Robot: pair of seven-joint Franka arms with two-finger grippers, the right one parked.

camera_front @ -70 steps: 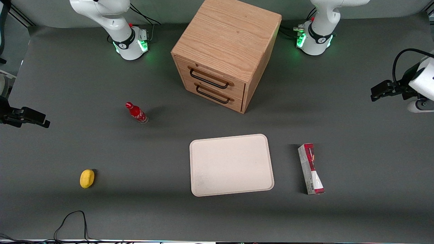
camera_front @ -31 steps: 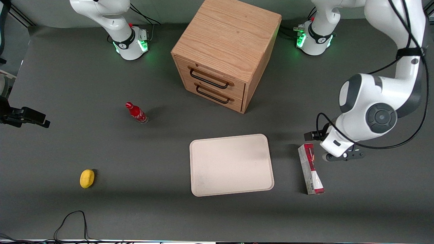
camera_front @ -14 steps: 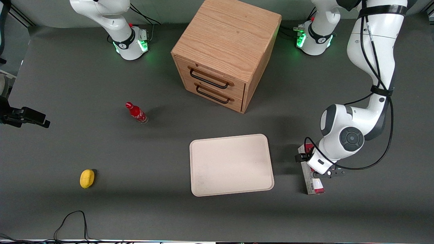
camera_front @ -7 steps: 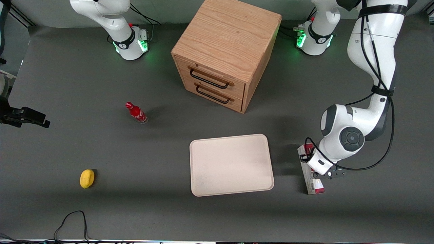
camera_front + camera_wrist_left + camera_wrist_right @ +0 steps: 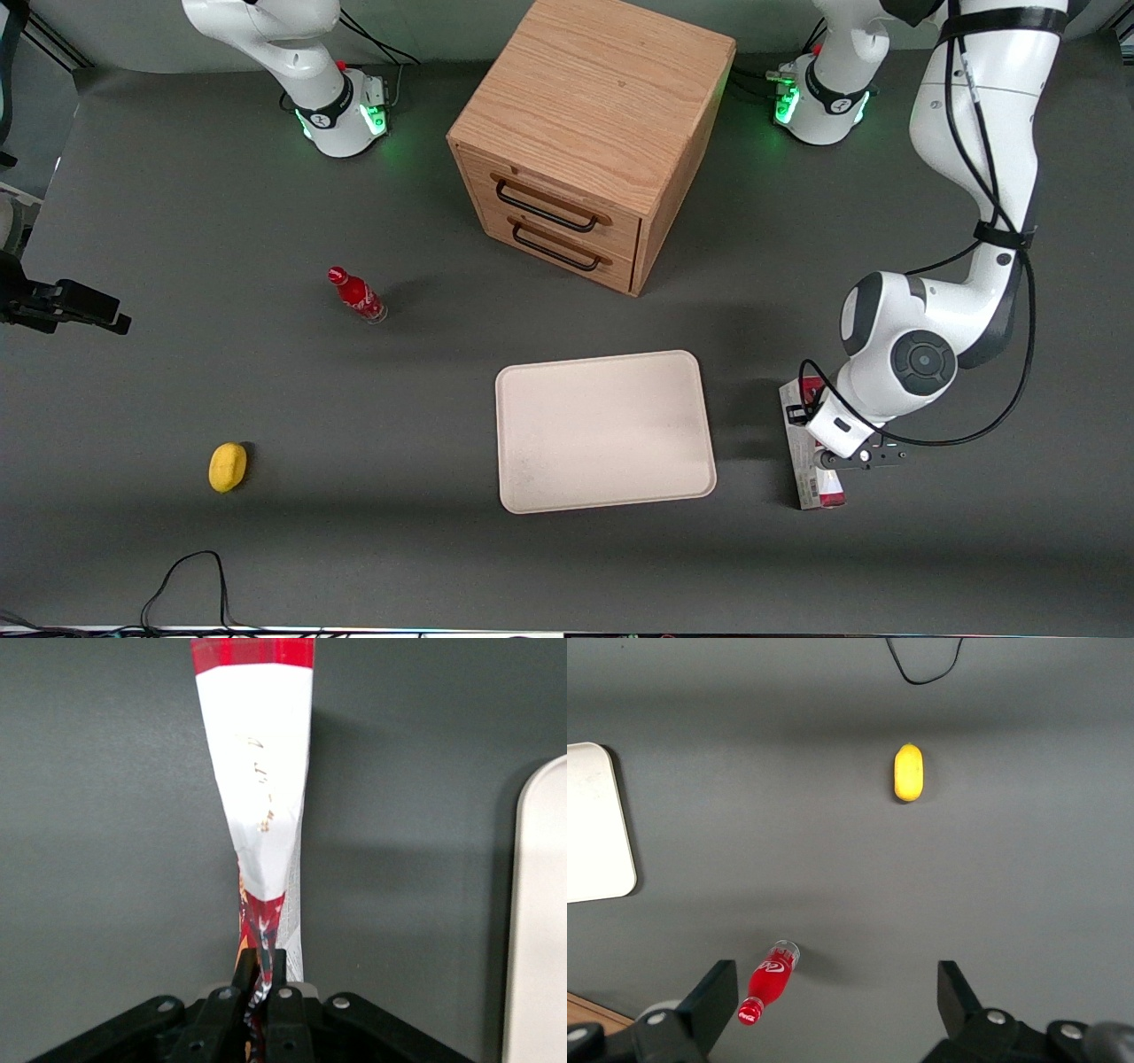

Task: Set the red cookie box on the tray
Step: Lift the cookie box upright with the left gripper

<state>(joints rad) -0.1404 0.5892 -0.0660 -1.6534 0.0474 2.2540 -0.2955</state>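
Front view, across the dark grey surface [image 5: 177, 221] from the parked arm's end to the working arm's: a small yellow rounded object [image 5: 228, 467] lies near the front camera; a small red bottle [image 5: 356, 295] stands farther from it; a light oak two-drawer cabinet [image 5: 589, 133] sits near the middle of the surface, with the flat cream-white rectangular tray [image 5: 605, 431] in front of its drawers and nearer the camera, carrying nothing. Just beside the tray toward the working arm's end, apart from its rim, rests the long narrow red-and-white cardboard cookie box [image 5: 804, 474], its length running roughly along the tray's short side. The end effector [image 5: 817, 436] is low over the box, nearer one end. In the left wrist view the end effector [image 5: 260, 979] has its two black fingers [image 5: 276, 967] drawn nearly together, pinching the carton's narrow width, with the red-and-white cookie box [image 5: 264, 797] stretching away from them. Judged from its form, the carton is light and fairly stiff but thin-walled, so it can crush under firm pressure. Its printed faces look smooth and may slip. A grip across the narrow width nearer one end, as here, may let the box tip during transfer.
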